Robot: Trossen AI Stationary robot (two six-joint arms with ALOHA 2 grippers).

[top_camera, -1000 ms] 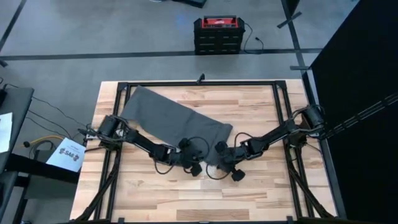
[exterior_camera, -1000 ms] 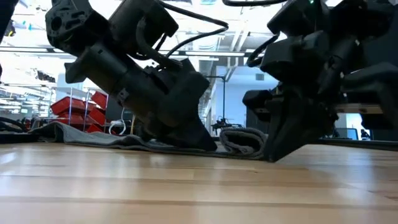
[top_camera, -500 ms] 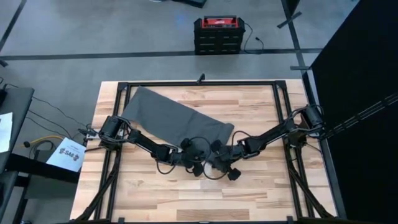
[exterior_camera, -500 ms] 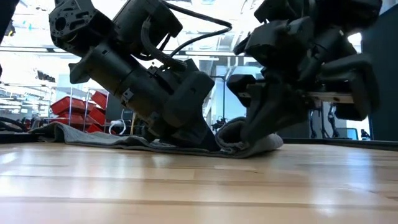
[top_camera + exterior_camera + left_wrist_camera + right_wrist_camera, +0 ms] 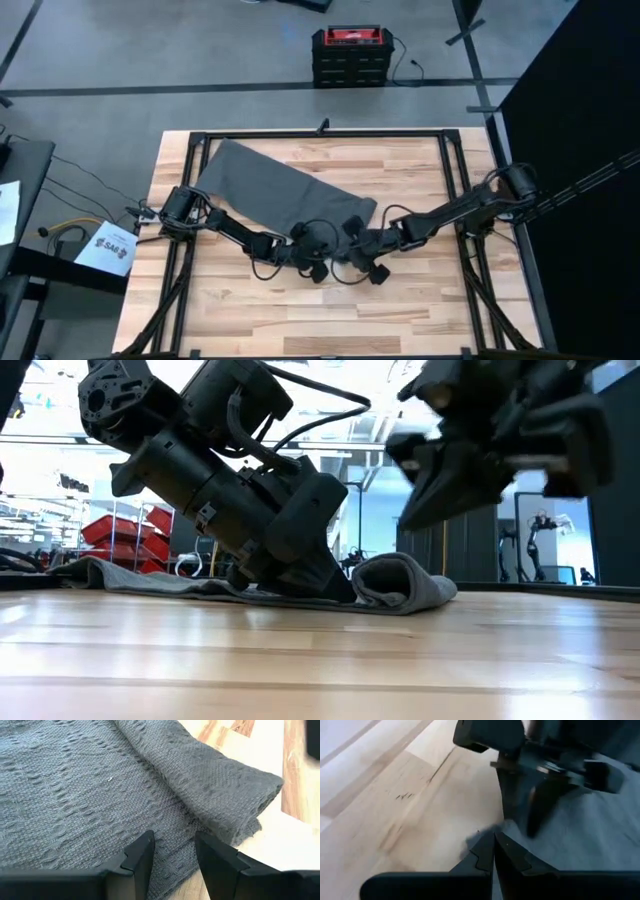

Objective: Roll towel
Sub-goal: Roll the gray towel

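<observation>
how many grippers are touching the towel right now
1. The left gripper presses its open fingers onto the towel beside its folded end. The right gripper, shut, is raised off the cloth in the low view, with no contact visible.

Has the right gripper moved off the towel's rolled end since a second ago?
Yes. In the low view the right gripper has lifted clear above the rolled end of the towel, where earlier it pressed down beside it on the table.

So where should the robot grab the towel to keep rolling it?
Probably at the rolled-over fold on the towel end nearest the grippers. It stands up off the table, so fingers can pinch it from above, one either side, better than the flat part.
</observation>
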